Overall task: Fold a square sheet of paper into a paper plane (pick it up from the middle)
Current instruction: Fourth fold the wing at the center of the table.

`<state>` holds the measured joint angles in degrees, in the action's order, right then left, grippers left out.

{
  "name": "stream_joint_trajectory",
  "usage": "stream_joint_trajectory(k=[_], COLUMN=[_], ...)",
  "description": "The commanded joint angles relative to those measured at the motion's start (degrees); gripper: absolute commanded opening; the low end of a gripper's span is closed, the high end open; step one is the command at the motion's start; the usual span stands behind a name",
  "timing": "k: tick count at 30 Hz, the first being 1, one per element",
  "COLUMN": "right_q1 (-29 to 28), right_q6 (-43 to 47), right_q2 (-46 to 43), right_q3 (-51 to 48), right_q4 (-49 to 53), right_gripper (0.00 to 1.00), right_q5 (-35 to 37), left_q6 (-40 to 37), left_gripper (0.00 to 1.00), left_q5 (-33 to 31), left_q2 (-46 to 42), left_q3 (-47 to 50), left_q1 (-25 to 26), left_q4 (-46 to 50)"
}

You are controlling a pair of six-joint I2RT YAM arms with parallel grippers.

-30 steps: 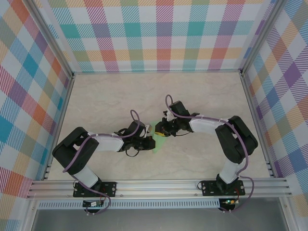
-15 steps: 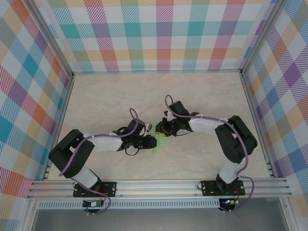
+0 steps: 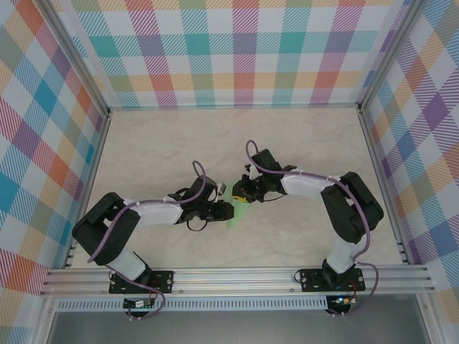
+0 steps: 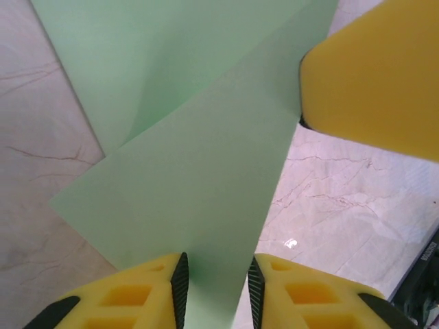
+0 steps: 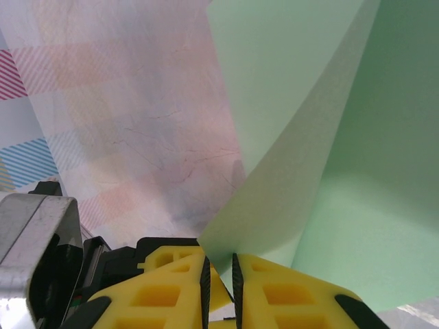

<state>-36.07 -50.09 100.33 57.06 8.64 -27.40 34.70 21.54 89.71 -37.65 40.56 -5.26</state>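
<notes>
The pale mint-green sheet of paper (image 3: 234,218) lies partly folded on the table between my two grippers. My right gripper (image 3: 241,195) is slightly open at a lifted flap of it: in the right wrist view the flap's corner (image 5: 274,205) sits at the fingertips (image 5: 219,271), and the rest of the sheet (image 5: 370,205) spreads behind. My left gripper (image 3: 227,211) sits at the sheet's near left edge. Its fingers (image 4: 217,274) stand apart, with a flat strip of paper (image 4: 185,157) running between them. A yellow finger of the right gripper (image 4: 377,75) shows at the upper right there.
The pale marble tabletop (image 3: 179,143) is bounded by metal rails and checked walls (image 3: 237,57). Both arms reach inward to the middle, with purple cables looping over them. A rail (image 3: 237,276) crosses the near edge by the arm bases.
The left arm has swung its elbow outward and its gripper has opened and risen a little. The right arm has held almost still on the flap.
</notes>
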Motion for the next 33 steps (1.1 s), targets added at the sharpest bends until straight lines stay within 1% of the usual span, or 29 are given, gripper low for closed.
stream_joint_trajectory(k=[1, 3, 5, 8, 12, 14, 18, 25, 27, 33], right_q1=[-0.1, 0.2, 0.7, 1.5, 2.2, 2.3, 2.4, 2.6, 2.7, 2.9], right_q6=[1.2, 0.4, -0.5, -0.7, -0.5, -0.4, -0.5, -0.2, -0.2, 0.1], right_q2=[-1.9, -2.3, -2.4, -2.1, -1.8, -1.6, -1.4, -1.2, -1.3, -1.5], right_q3=[1.2, 0.8, 0.1, 0.0, 0.7, 1.0, 1.1, 1.2, 1.2, 1.3], right_q4=[3.1, 3.8, 3.4, 2.9, 3.1, 3.3, 3.2, 3.5, 3.5, 3.8], right_gripper=[0.19, 0.2, 0.22, 0.24, 0.28, 0.29, 0.29, 0.31, 0.31, 0.31], right_q5=[2.1, 3.3, 3.3, 2.7, 2.3, 2.1, 1.9, 2.0, 2.0, 2.0], left_q6=[-0.3, -0.9, -1.5, -2.9, -3.6, -3.6, -3.7, -3.1, -3.1, -3.1], left_gripper=[0.34, 0.38, 0.39, 0.4, 0.41, 0.42, 0.42, 0.38, 0.33, 0.27], left_q5=[-2.3, -4.1, -6.3, -9.5, -15.2, -16.9, -22.4, -27.2, -28.2, -29.0], left_q2=[0.3, 0.0, 0.1, 1.4, 2.6, 3.2, 5.3, 7.0, 6.9, 5.6], left_q3=[-2.0, -2.8, -3.8, -5.9, -8.4, -9.3, -12.4, -14.5, -14.7, -14.1], left_q1=[0.0, 0.8, 2.0, 3.6, 5.8, 6.8, 9.3, 12.0, 12.5, 13.3], left_q4=[1.7, 3.2, 5.2, 8.4, 12.5, 13.6, 17.7, 19.6, 19.9, 19.3])
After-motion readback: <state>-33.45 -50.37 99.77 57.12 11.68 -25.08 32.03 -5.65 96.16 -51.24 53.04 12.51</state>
